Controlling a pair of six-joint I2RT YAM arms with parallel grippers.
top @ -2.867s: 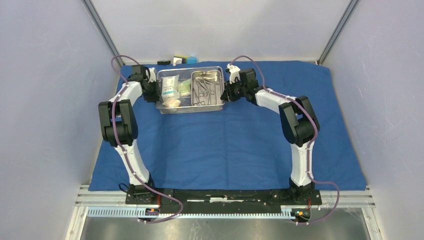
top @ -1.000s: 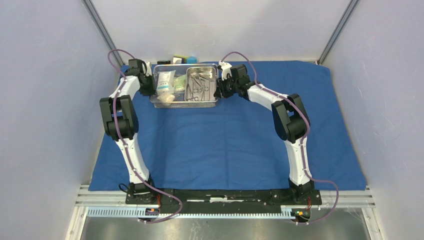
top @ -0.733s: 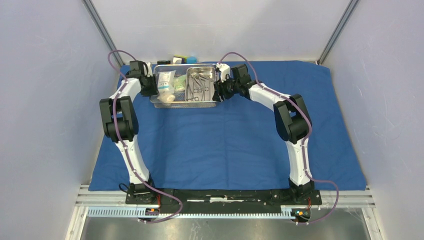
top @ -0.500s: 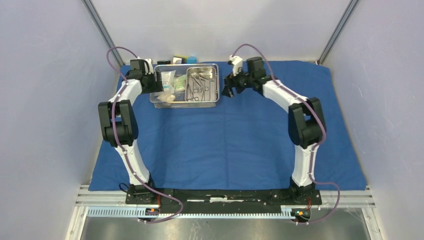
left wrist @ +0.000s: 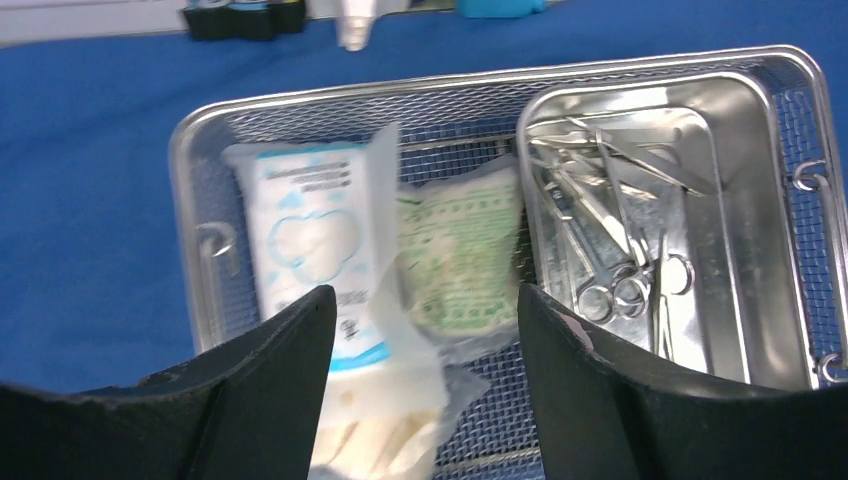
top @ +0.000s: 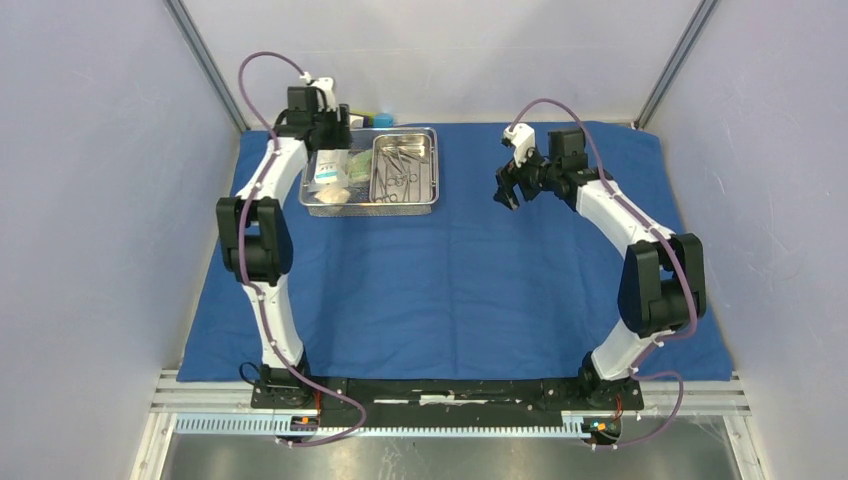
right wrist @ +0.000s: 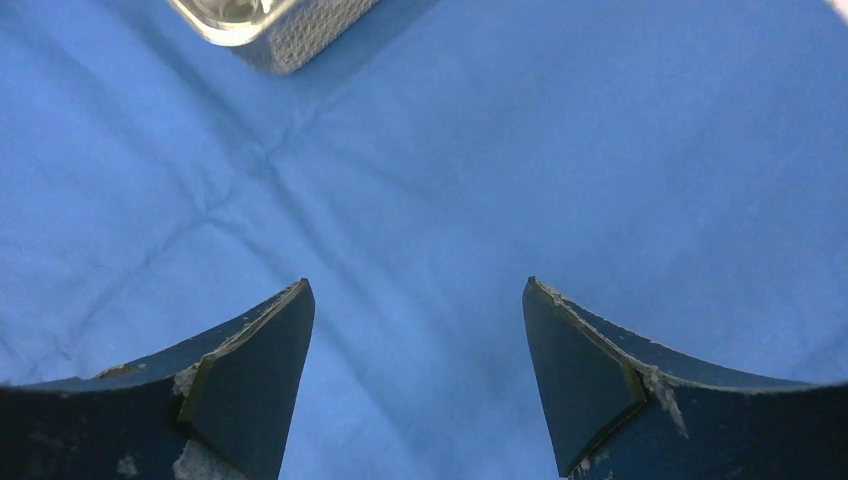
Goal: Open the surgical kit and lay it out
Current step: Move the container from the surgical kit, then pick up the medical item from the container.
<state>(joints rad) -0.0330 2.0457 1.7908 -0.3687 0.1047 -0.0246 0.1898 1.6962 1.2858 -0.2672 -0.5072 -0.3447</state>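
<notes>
The blue cloth wrap (top: 470,280) lies spread flat over the table. At its far left stands the wire-mesh basket (top: 371,206). Inside it are the steel pan (left wrist: 740,250) with slim scissor-like instruments (left wrist: 610,240), a white-and-blue packet (left wrist: 310,235), a green-printed packet (left wrist: 462,255) and a pale packet (left wrist: 385,430). My left gripper (left wrist: 425,292) hangs open above the packets, touching nothing. My right gripper (top: 507,190) is open over bare cloth (right wrist: 560,150), well right of the basket, whose corner (right wrist: 290,30) shows at the top of the right wrist view.
Small black (left wrist: 245,15), white (left wrist: 355,25) and blue (left wrist: 500,8) blocks sit just behind the basket at the cloth's far edge. Pale enclosure walls close in left, right and back. A metal rail (top: 450,400) carries both arm bases at the near edge.
Both grippers have let go of the basket's ends and opened. The left rose and swung over the basket; the right pulled away to the right. The basket has shifted slightly left and back.
</notes>
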